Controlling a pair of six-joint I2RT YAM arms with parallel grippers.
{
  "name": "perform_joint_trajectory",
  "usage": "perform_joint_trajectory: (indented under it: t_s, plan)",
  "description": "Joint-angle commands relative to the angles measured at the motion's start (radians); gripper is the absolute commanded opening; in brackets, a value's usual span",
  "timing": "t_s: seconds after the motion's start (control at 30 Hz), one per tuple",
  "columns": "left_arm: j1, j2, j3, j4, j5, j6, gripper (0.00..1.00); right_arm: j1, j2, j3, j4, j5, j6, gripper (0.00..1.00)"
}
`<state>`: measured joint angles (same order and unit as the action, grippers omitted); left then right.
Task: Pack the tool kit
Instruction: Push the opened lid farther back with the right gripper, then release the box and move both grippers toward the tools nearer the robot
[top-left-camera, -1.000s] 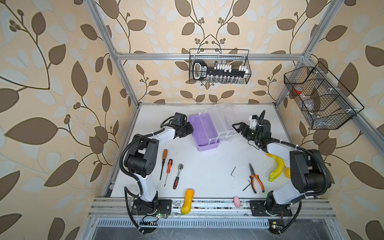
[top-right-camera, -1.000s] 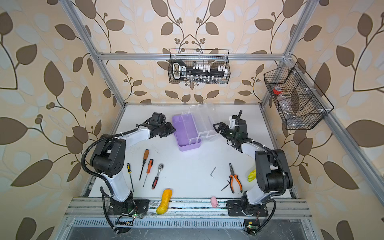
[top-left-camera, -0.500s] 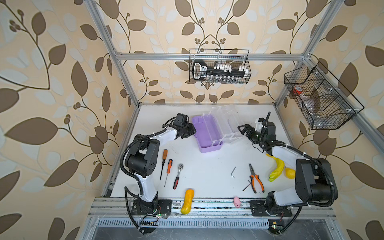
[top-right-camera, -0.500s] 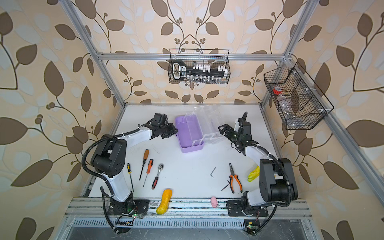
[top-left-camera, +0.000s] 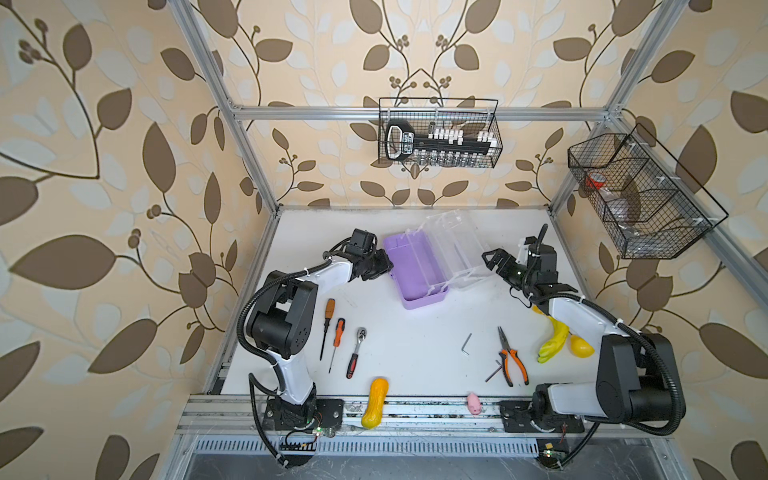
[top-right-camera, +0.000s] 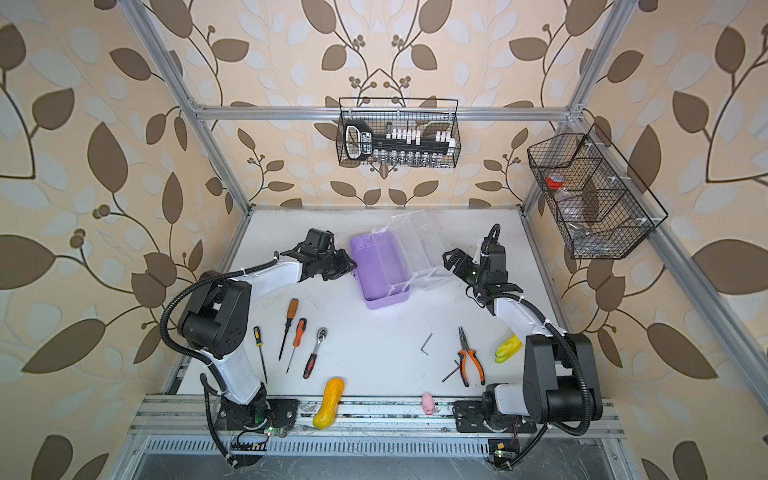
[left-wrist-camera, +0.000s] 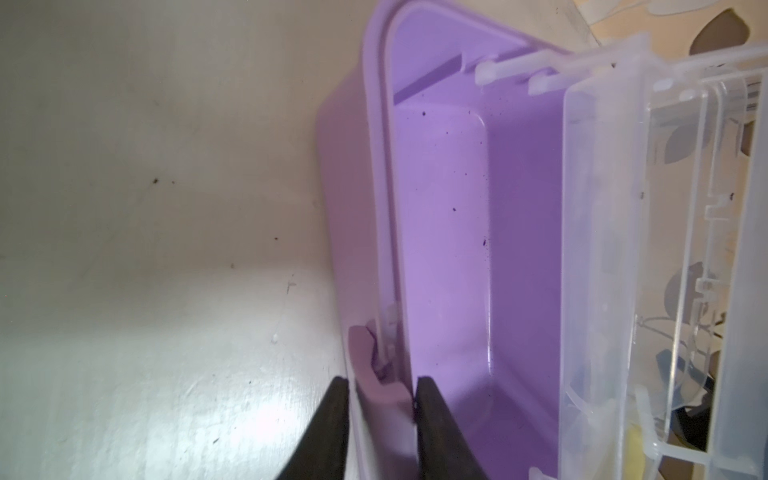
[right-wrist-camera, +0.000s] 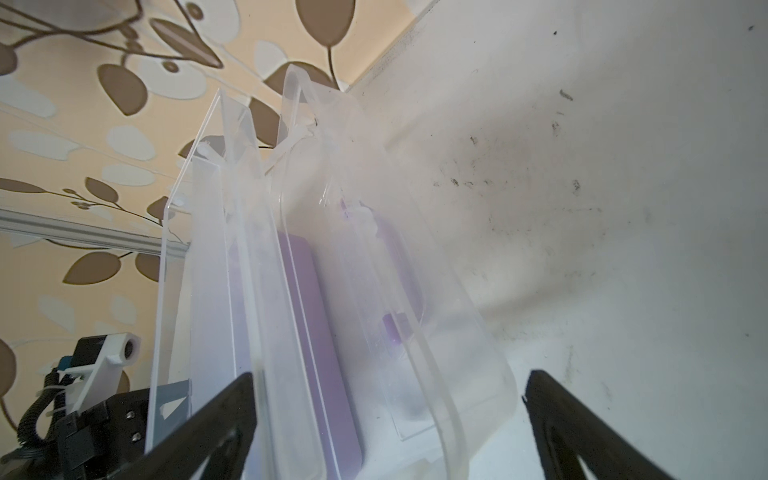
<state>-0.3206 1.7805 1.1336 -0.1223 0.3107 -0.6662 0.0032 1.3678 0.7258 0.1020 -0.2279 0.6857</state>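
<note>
The tool kit (top-left-camera: 415, 274) (top-right-camera: 380, 274) is a lilac box standing open at the back middle of the table, and its hollow (left-wrist-camera: 449, 208) holds nothing. Its clear lid (top-left-camera: 455, 245) (left-wrist-camera: 665, 208) leans back to the right. My left gripper (top-left-camera: 388, 266) (left-wrist-camera: 380, 382) straddles the box's left wall and lilac latch (left-wrist-camera: 382, 386), jaws narrow. One finger touches the latch. A thin pale strip shows at the other, so a grip is unclear. My right gripper (top-left-camera: 490, 259) (right-wrist-camera: 390, 374) stands wide open at the lid's right edge (right-wrist-camera: 436, 374).
Screwdrivers (top-left-camera: 328, 316) (top-left-camera: 338, 332) (top-right-camera: 259, 349) and a ratchet (top-left-camera: 357, 349) lie front left. Hex keys (top-left-camera: 468, 344), pliers (top-left-camera: 511, 361) and yellow toys (top-left-camera: 555, 336) lie front right. A yellow squash (top-left-camera: 375, 402) and pink pig (top-left-camera: 473, 403) sit on the front rail. Wire baskets (top-left-camera: 438, 133) (top-left-camera: 640, 191) hang on the walls.
The right gripper has moved slightly to the right and is still at the lid's right edge. The box and the left gripper have shifted slightly right and toward the front.
</note>
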Motion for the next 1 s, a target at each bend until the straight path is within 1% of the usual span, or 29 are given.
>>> perform_joint_trajectory:
  t_s: [0.0, 0.07, 0.17, 0.23, 0.33, 0.4, 0.47, 0.5, 0.53, 0.63, 0.67, 0.73, 0.77, 0.8, 0.83, 0.9, 0.97]
  plan:
    - [0.014, -0.092, -0.013, -0.052, -0.028, 0.010, 0.45, -0.026, -0.047, 0.002, -0.067, 0.127, -0.024, 1.00]
    - [0.013, -0.122, -0.019, -0.056, -0.034, 0.010, 0.54, -0.025, -0.079, 0.023, -0.104, 0.164, -0.047, 1.00]
    - [0.014, -0.164, -0.023, -0.072, -0.050, 0.013, 0.62, -0.026, -0.143, 0.042, -0.140, 0.209, -0.074, 1.00]
    - [0.014, -0.185, -0.020, -0.085, -0.059, 0.017, 0.62, -0.021, -0.177, 0.053, -0.148, 0.222, -0.094, 1.00]
    - [0.014, -0.208, -0.011, -0.099, -0.064, 0.016, 0.63, -0.001, -0.178, 0.088, -0.198, 0.228, -0.119, 1.00]
    - [0.014, -0.224, -0.006, -0.108, -0.059, 0.010, 0.64, 0.016, -0.186, 0.084, -0.200, 0.235, -0.124, 1.00]
    - [0.012, -0.253, -0.009, -0.110, -0.052, 0.010, 0.64, 0.048, -0.209, 0.080, -0.198, 0.263, -0.142, 0.99]
    - [0.010, -0.271, -0.012, -0.118, -0.055, 0.012, 0.61, 0.068, -0.219, 0.087, -0.204, 0.273, -0.161, 0.97]
    - [0.008, -0.286, -0.012, -0.130, -0.065, 0.019, 0.58, 0.087, -0.226, 0.096, -0.215, 0.279, -0.179, 0.94]
    - [0.004, -0.335, -0.012, -0.208, -0.113, 0.041, 0.52, 0.176, -0.249, 0.135, -0.258, 0.314, -0.249, 0.80]
    - [0.005, -0.372, -0.016, -0.238, -0.133, 0.048, 0.50, 0.221, -0.263, 0.146, -0.275, 0.343, -0.278, 0.74]
    - [0.005, -0.416, -0.033, -0.307, -0.188, 0.052, 0.49, 0.319, -0.298, 0.151, -0.305, 0.417, -0.334, 0.57]
    - [0.005, -0.441, -0.047, -0.343, -0.224, 0.053, 0.48, 0.369, -0.319, 0.148, -0.319, 0.460, -0.359, 0.46]
    - [0.005, -0.468, -0.062, -0.388, -0.266, 0.051, 0.48, 0.425, -0.336, 0.147, -0.337, 0.497, -0.377, 0.38]
    - [0.005, -0.490, -0.072, -0.429, -0.307, 0.046, 0.48, 0.467, -0.349, 0.144, -0.353, 0.523, -0.388, 0.32]
    - [0.005, -0.541, -0.100, -0.522, -0.396, 0.032, 0.49, 0.550, -0.373, 0.127, -0.375, 0.549, -0.396, 0.25]
    - [0.006, -0.582, -0.127, -0.600, -0.473, 0.005, 0.52, 0.618, -0.383, 0.104, -0.387, 0.556, -0.384, 0.24]
